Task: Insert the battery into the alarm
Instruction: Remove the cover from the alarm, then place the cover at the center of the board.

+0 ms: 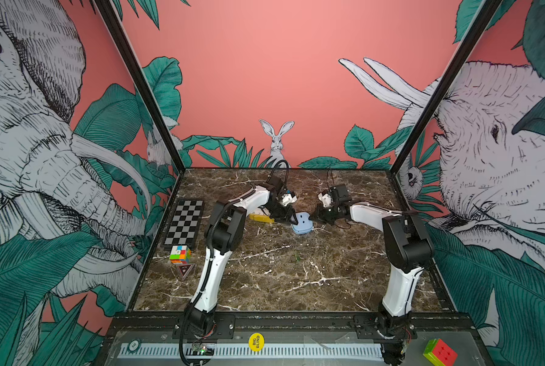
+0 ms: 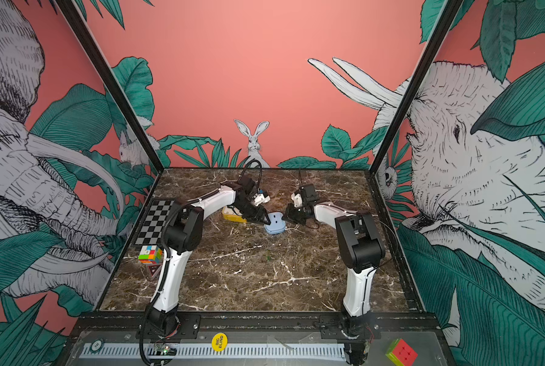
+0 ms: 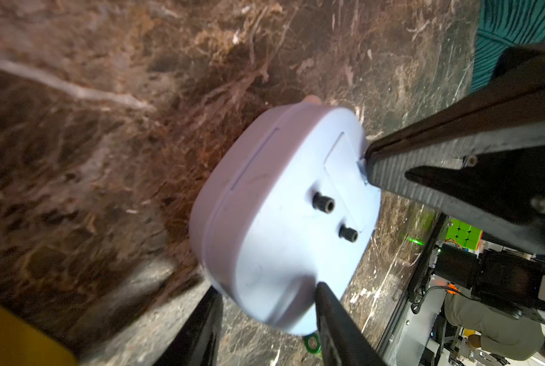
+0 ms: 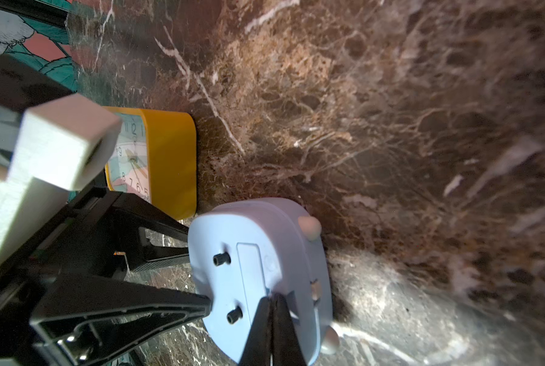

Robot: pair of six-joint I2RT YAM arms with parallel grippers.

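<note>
The right pincer (image 4: 272, 304), closed tight on nothing, presses its tip against the end of the battery cover (image 4: 249, 266) on the pale blue alarm (image 4: 265, 234), low and centre in the right wrist view. The left pincer (image 4: 198, 269) stands half open, both fingertips touching the alarm's opposite edge. In both top views the alarm lies back-up on the marble table (image 1: 296, 279) just below frame centre, with a yellow clock (image 1: 260, 218) just left of it and a checkerboard (image 1: 184, 223) farther left.
</note>
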